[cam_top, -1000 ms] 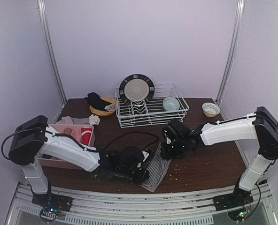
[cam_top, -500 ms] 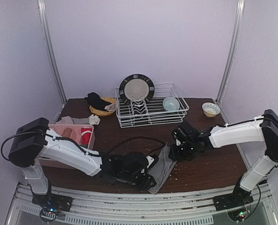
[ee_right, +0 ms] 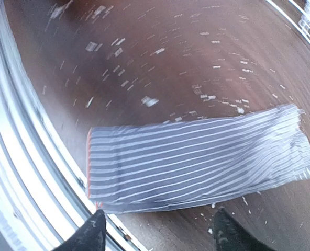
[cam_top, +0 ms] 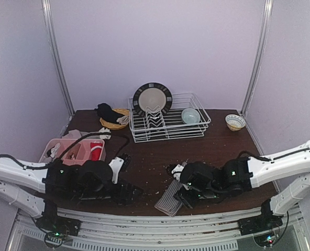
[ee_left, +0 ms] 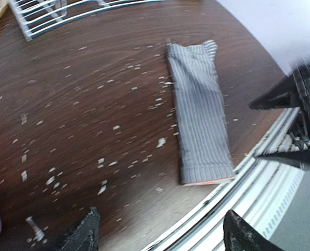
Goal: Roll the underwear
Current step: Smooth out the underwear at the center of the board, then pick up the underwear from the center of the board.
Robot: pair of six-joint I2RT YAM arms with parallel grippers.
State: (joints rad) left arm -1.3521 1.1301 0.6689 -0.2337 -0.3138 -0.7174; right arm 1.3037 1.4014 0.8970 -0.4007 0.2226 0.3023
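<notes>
jo: Underwear [cam_top: 169,196] in the top view is a long narrow strip, folded flat, at the near edge of the table [cam_top: 223,151], with one short end right by the rail [cam_top: 160,219]. The left gripper [cam_top: 128,191] sits a bit off to its left and the right gripper [cam_top: 183,197] is over its right side. The rack [cam_top: 168,123] and pink bin [cam_top: 74,151] are well apart from it.

max: Can you read the jaws from up there?

jo: Nope, too dark. The left wrist view sorts it out though. The left gripper [ee_left: 160,238] is spread wide with nothing in it. The underwear [ee_left: 199,112] lies ahead of it, not touching, with crumbs [ee_left: 113,128] all over the wood.

max: And the right wrist view?

jo: Same deal. The right gripper [ee_right: 157,232] is gaping and holding nothing, just above one long edge of the underwear [ee_right: 197,162]. You can see the stripes, plus an orange band [ee_right: 88,162] along the short end by the rail.

max: So how would you grab it?

jo: My guess is thin, light, floppy cloth with no stiffness at all. Lift it by one corner and it'll probably sag and unfold. I'd pinch the banded short end at both corners, one gripper each. Then I'd curl it over toward the far end, keeping it pressed down. The wood looks slick, so it may slide instead of rolling. It's also close enough to the edge to drop off.
</notes>
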